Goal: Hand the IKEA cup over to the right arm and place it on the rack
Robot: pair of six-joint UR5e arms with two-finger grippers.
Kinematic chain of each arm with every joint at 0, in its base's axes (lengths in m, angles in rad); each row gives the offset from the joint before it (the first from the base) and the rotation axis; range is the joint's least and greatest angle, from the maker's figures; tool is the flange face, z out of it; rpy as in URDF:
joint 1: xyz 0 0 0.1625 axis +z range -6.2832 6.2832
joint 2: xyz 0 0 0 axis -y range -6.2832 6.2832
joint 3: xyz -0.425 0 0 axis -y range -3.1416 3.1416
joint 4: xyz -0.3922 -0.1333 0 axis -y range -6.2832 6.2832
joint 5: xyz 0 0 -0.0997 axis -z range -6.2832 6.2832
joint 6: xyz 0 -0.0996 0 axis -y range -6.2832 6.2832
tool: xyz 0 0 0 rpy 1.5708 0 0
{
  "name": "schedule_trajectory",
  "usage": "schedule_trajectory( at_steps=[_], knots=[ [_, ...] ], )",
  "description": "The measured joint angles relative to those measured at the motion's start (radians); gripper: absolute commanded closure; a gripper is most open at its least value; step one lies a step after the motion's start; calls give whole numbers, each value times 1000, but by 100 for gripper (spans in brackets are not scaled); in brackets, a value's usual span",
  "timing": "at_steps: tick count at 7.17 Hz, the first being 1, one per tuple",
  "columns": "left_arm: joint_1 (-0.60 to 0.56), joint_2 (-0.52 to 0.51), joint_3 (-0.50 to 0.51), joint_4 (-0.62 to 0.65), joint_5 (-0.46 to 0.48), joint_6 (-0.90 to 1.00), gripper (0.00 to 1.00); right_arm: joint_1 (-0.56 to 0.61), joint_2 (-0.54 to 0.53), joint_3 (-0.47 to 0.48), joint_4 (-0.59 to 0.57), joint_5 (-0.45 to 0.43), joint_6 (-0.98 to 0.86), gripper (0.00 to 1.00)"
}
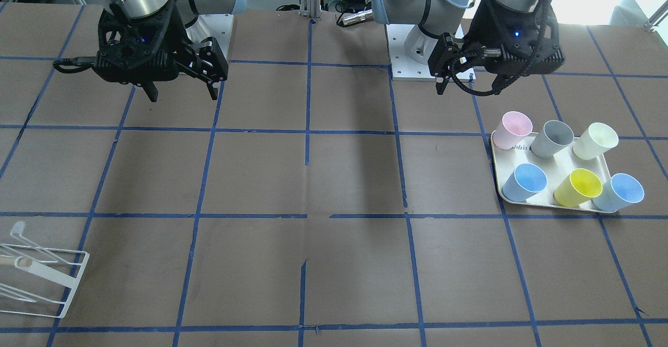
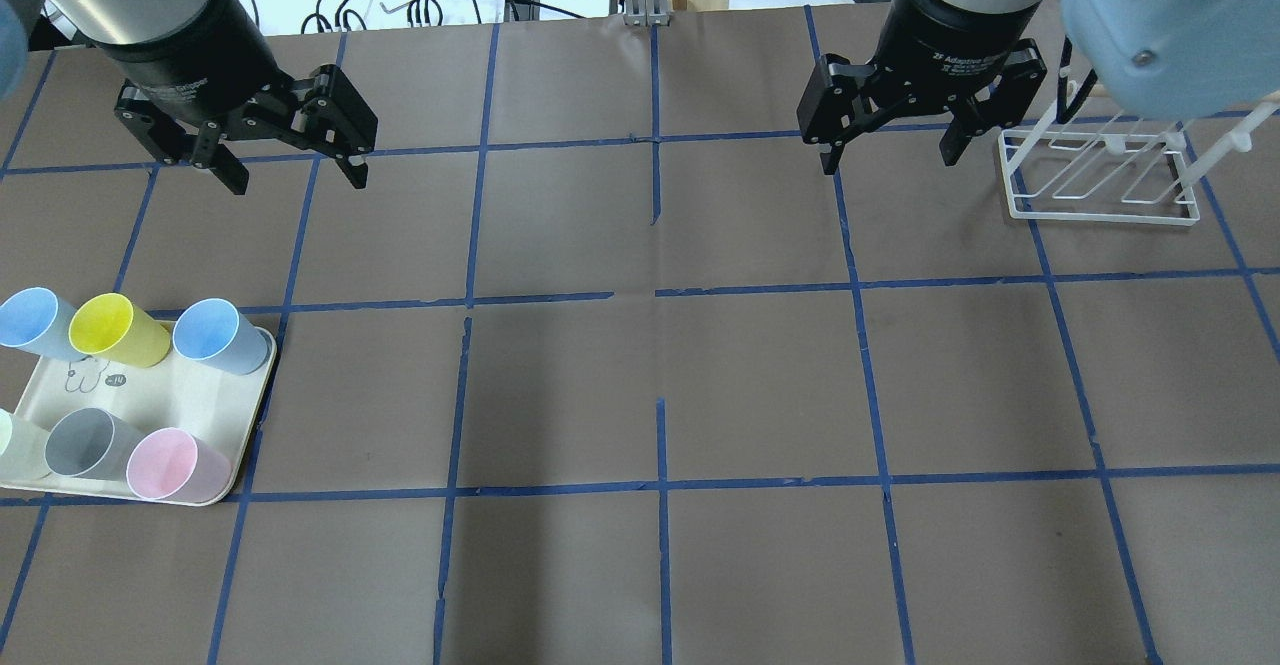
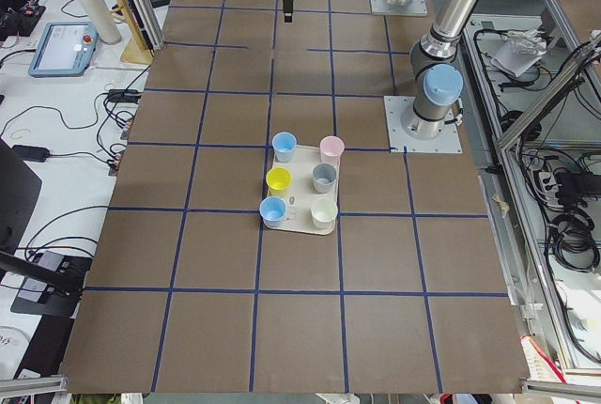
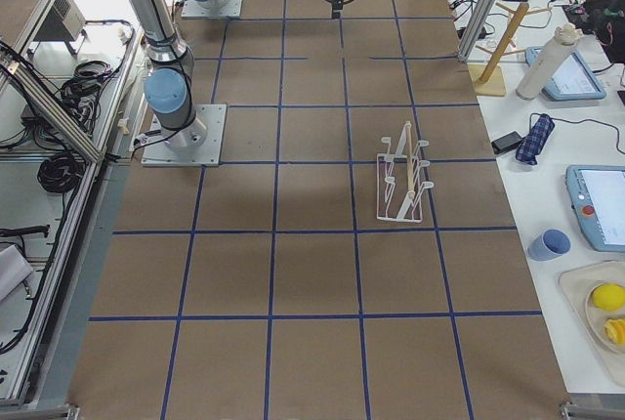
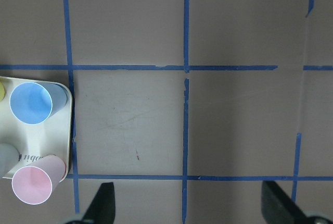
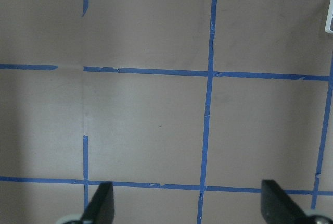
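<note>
Crowding IKEA cup (image 1: 596,141) on tray (image 1: 554,169): grey cup (image 1: 553,138), yellow cup (image 1: 576,187).

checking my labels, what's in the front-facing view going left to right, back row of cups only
rack → right gripper → left gripper → pink cup → grey cup → IKEA cup

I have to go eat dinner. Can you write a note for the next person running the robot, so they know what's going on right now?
Left gripper: open, empty, up over the table, away from the cups.
Right gripper: open, empty, up beside the white wire rack.
The pale cream plastic tumbler stands mouth up on the cream rounded tray, at a corner next to the grey plastic cup, on the robot's left side. The rack is empty, on the robot's right side.
Done: nothing yet.
Left: the left gripper picks up the cream tumbler, passes it to the right gripper, which puts it on the rack.
</note>
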Motion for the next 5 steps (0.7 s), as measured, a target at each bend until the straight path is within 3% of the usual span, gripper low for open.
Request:
schedule_trajectory(
  at_steps=[5],
  knots=[
    [45,3,-14,-7,8,64,0,3,0,2,-2,0,1,0]
  ],
)
